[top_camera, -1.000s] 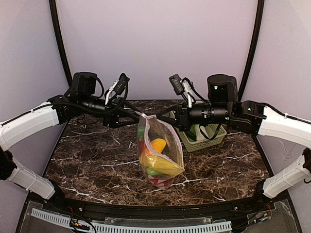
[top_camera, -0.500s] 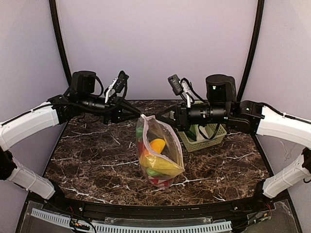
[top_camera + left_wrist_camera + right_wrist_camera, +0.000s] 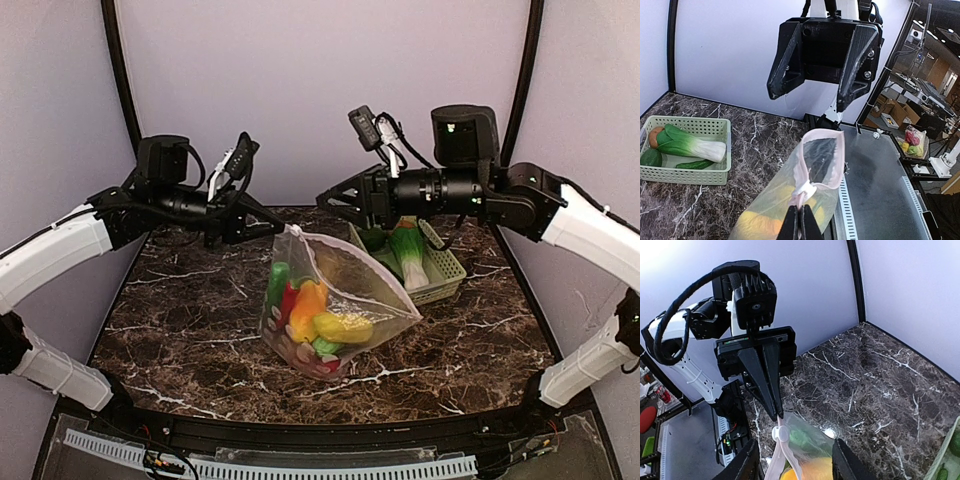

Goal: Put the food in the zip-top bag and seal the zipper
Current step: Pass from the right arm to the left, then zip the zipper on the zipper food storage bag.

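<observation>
The zip-top bag now hangs by one corner only. My left gripper has pinched shut on the zipper end, and my right gripper has let go, jaws apart and lifted clear. The bag has slumped rightward onto the table with its mouth gaping. Bok choy waits in the basket, but I judge loading finished.

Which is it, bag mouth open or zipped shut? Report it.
Open. In the left wrist view the zipper gapes as a pink loop with a dark gap inside. The left fingers pinch only one end of it.
</observation>
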